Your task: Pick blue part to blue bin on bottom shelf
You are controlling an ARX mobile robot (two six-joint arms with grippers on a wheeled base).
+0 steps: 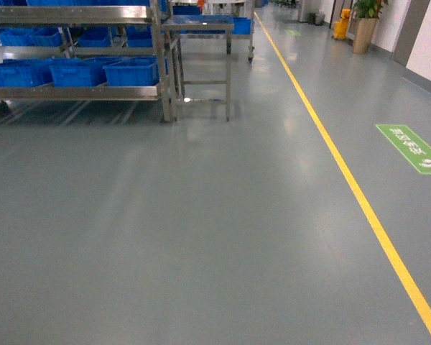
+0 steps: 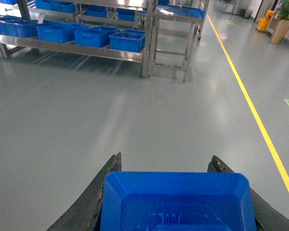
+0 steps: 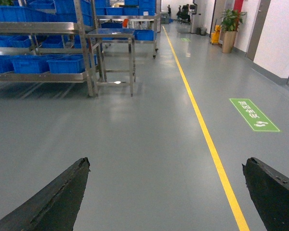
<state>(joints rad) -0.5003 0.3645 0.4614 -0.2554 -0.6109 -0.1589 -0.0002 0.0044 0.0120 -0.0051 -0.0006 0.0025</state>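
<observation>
Left wrist view first: the left gripper (image 2: pixel 176 202) is seen clamped on the blue part (image 2: pixel 177 202), a flat blue moulded piece with chamfered corners and a ribbed panel, held between the two dark fingers (image 2: pixel 94 202) at the bottom of the frame. Beyond it, bare grey floor (image 2: pixel 135 115) is crossed before the stainless rack is reached. On the bottom shelf (image 2: pixel 86 49) a row of blue bins is lined up, the nearest blue bin (image 2: pixel 127 40) sitting at the right end beside the upright (something reddish shows at its rim, too small to be made out). A small steel table (image 2: pixel 176 29) stands just right of the rack.

Over on the right wrist view, the right gripper (image 3: pixel 168 192) is held wide apart, nothing between its black fingers (image 3: pixel 53 197). A yellow line (image 3: pixel 207 134) is painted along the floor, with a green floor sign (image 3: pixel 254 114) to its right and a potted plant (image 3: pixel 229 29) far down the aisle.

In the head view the shelf and bins are well apart from the robot, at upper left; neither gripper is caught there.
</observation>
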